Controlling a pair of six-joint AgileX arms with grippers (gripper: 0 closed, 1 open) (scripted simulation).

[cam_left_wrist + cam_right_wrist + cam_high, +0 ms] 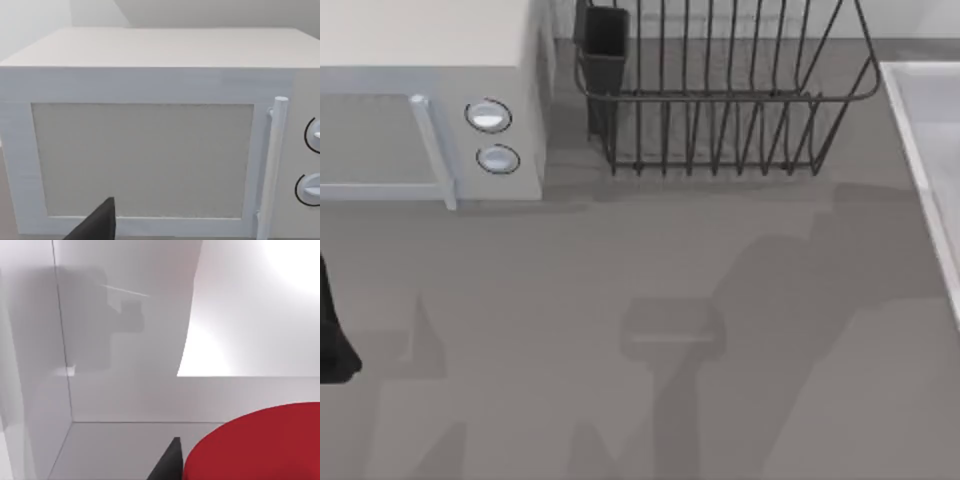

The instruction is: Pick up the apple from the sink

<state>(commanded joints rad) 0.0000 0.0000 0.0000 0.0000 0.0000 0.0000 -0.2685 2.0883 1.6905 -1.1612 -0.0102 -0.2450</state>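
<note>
The apple [255,445] is bright red, smooth and very close in the right wrist view. It lies on the floor of the sink [125,400], near a pale inner wall and corner. A dark part of my right gripper [167,465] sits right beside the apple, down inside the basin. In the top view the sink's raised pale rim [920,130] runs along the right edge of the table. My left arm [332,330] is parked at the table's left edge, and a dark part of its gripper [97,225] faces the microwave door.
A white microwave [430,110] with two round knobs stands at the back left. A dark wire dish rack [720,100] stands at the back middle, with a dark cup holder on its left end. Grey countertop [650,330] spreads across the middle.
</note>
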